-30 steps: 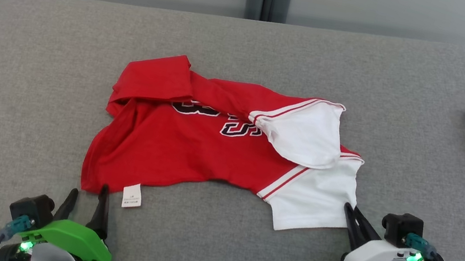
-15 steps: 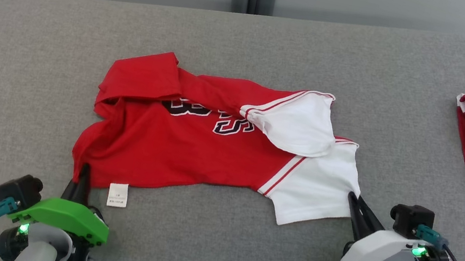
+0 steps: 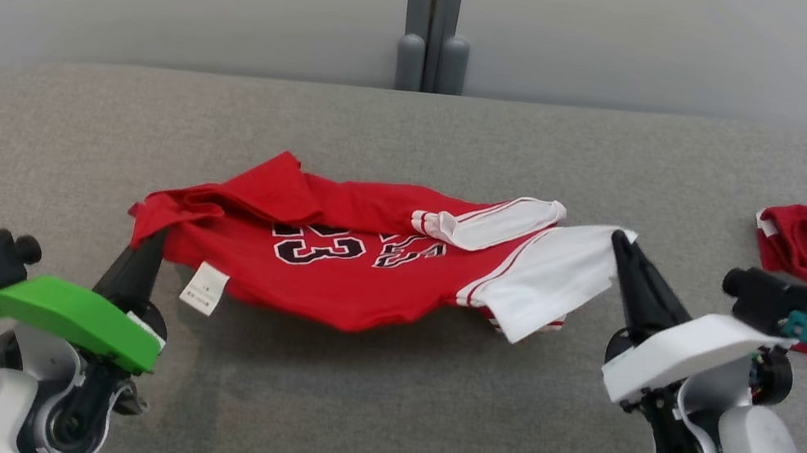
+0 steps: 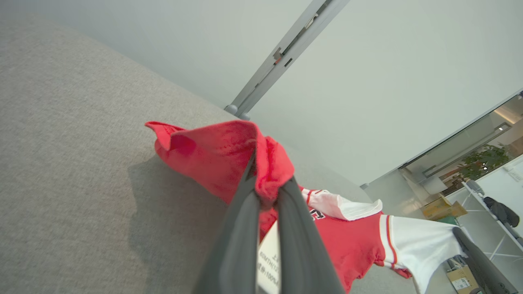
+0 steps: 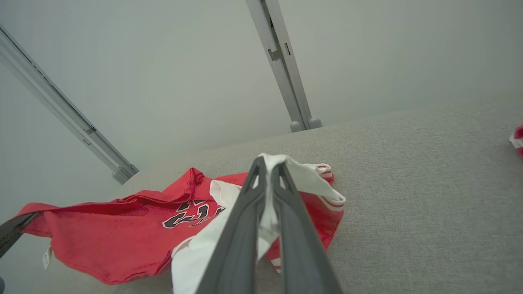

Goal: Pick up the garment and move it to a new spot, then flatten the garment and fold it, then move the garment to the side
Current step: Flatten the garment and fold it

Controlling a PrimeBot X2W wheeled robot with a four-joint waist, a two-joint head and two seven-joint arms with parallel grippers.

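Red-and-white garment [image 3: 355, 268] is sagging over the surface [image 3: 369, 420] between my left gripper [image 3: 148, 241] and right gripper [image 3: 618, 241], each pinching one end; I am judging an even, taut lift best.

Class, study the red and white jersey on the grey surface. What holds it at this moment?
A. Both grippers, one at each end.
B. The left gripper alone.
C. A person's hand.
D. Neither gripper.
A: the left gripper is shut on a red corner of the jersey, and the right gripper on its white sleeve.
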